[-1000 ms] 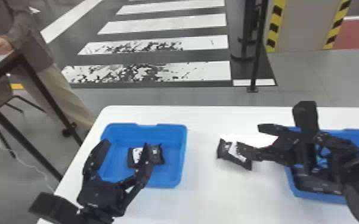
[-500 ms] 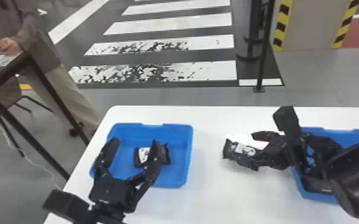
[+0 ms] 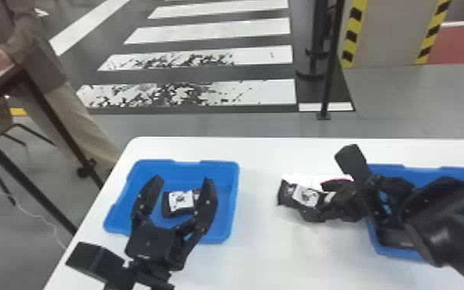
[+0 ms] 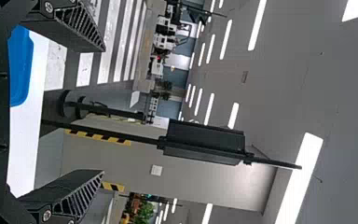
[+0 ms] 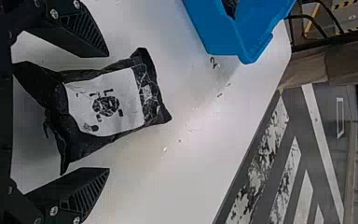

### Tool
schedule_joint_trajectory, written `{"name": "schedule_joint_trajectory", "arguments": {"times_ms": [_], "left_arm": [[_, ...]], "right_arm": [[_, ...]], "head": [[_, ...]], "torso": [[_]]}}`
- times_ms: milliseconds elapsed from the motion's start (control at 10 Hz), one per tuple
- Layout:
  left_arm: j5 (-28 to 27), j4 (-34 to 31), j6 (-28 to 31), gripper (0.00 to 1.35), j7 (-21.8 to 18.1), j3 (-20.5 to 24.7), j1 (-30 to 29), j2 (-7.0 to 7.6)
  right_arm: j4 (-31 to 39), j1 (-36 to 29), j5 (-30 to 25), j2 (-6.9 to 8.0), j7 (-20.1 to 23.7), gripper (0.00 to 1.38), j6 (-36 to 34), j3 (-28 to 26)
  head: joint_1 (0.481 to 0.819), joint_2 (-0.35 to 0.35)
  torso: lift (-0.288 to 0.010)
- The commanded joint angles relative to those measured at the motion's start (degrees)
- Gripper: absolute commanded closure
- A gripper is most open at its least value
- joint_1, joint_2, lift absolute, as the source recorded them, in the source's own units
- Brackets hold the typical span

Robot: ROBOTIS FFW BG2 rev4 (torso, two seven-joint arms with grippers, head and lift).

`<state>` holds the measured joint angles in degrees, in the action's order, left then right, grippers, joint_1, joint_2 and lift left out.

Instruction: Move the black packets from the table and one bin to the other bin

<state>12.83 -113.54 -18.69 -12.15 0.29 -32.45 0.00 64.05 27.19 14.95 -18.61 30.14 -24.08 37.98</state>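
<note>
In the head view, my right gripper (image 3: 318, 200) stands around a black packet with a white label (image 3: 305, 196) on the table, between the two bins. The right wrist view shows the packet (image 5: 106, 105) lying between the well-parted fingers of this open gripper (image 5: 108, 112). Another black packet (image 3: 181, 202) rests inside the left blue bin (image 3: 225, 223). My left gripper (image 3: 183, 182) is open above that bin, and its fingers are wide apart in the left wrist view (image 4: 103, 111). The right blue bin (image 3: 387, 169) is partly hidden by my right arm; a dark item (image 3: 397, 237) shows in it.
The white table (image 3: 266, 254) has its far edge just behind the bins. A dark side table (image 3: 50, 115) stands on the floor left of it. Beyond the far edge, a thin black post (image 3: 329, 69) rises from the floor.
My right gripper has come lower and leftward, so that its fingers now reach further along the table packet. Over the left bin, my left gripper has shifted slightly right. The head view has swayed a little.
</note>
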Motion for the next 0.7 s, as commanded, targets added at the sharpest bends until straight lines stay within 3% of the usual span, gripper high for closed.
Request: {"name": "schedule_joint_trajectory", "arguments": {"times_ms": [0, 200, 300, 500, 600], "left_arm": [[0.5, 1.0, -0.6, 0.10, 0.1, -1.1, 0.8, -0.15], [1.1, 1.8, -1.3, 0.10, 0.2, -1.9, 1.7, -0.15], [1.5, 2.4, -1.7, 0.10, 0.2, -2.3, 2.2, -0.15], [2.3, 2.5, -2.1, 0.10, 0.2, -1.8, 1.7, -0.15], [2.5, 2.5, -2.8, 0.10, 0.2, -1.2, 1.1, -0.15]], "right_arm": [[-1.5, 0.9, 3.1, -0.02, -0.1, 0.17, 0.2, 2.9], [-2.0, 1.5, 6.1, 0.16, -0.6, 0.18, 1.3, 5.8], [-2.2, 2.1, 7.9, 0.24, -1.0, 0.28, 0.3, 7.2], [-1.0, 2.2, 7.3, 0.24, -2.0, 0.89, -2.8, 8.2], [0.0, 1.9, 8.1, 0.24, -2.4, 0.88, -4.5, 8.1]], "head": [[0.695, 0.155], [0.695, 0.158], [0.695, 0.168], [0.695, 0.178], [0.695, 0.181]], "torso": [[-0.110], [-0.110], [-0.110], [-0.110], [-0.110]]}}
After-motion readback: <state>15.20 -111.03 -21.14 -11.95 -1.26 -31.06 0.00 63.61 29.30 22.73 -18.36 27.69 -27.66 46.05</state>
